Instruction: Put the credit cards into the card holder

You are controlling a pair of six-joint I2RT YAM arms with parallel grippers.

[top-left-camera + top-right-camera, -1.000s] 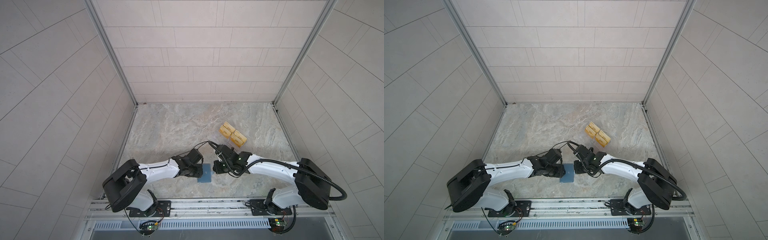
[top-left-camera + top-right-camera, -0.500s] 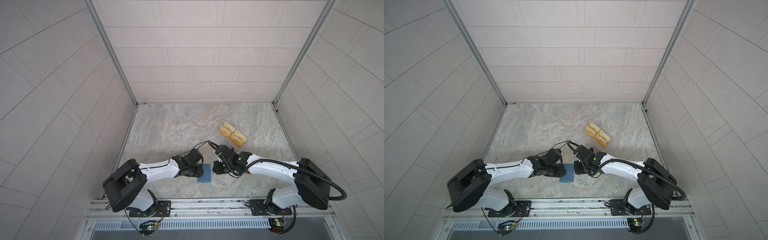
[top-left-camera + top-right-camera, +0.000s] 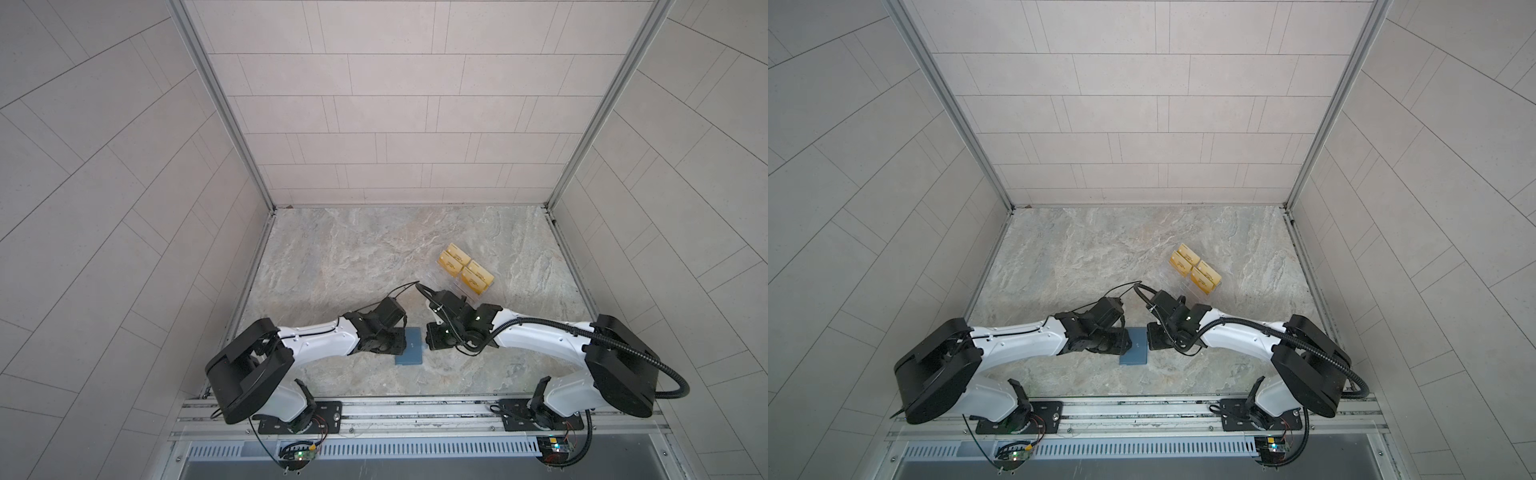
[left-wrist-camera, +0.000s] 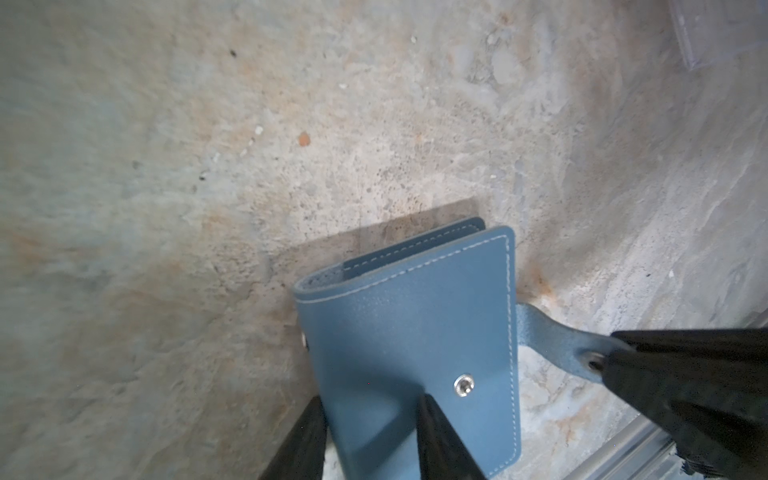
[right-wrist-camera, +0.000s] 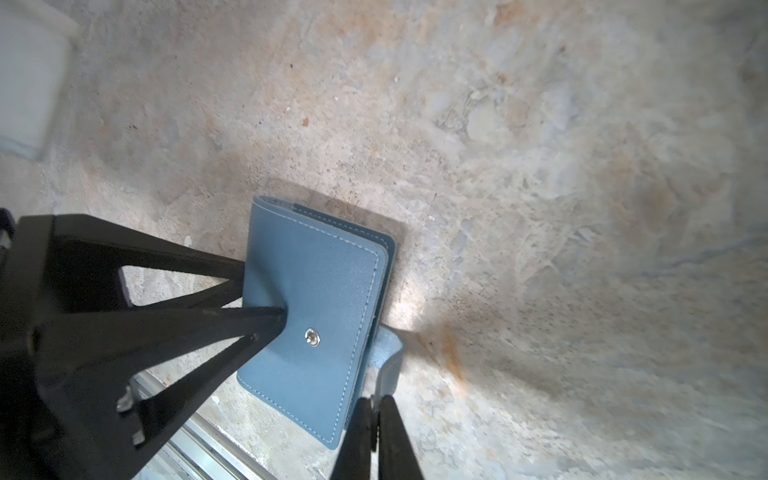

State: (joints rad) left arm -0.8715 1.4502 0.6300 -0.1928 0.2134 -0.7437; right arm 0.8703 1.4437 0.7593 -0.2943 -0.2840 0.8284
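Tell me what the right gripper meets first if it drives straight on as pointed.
Probably the slate-blue leather-like card holder: the right gripper, jaws shut on its snap strap, points at its stitched open edge. The left gripper lies beyond.

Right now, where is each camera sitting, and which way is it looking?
Top views: overhead near the arms' bases, facing down at table, gold cards, card holder; both arms show.
Left wrist: on the left arm, facing down past the left claw at the card holder; right claw pinches its strap.
Right wrist: on the right arm, facing down past the right claw at the card holder; left claw opposite.
Shared: card holder and both claws, in every view.
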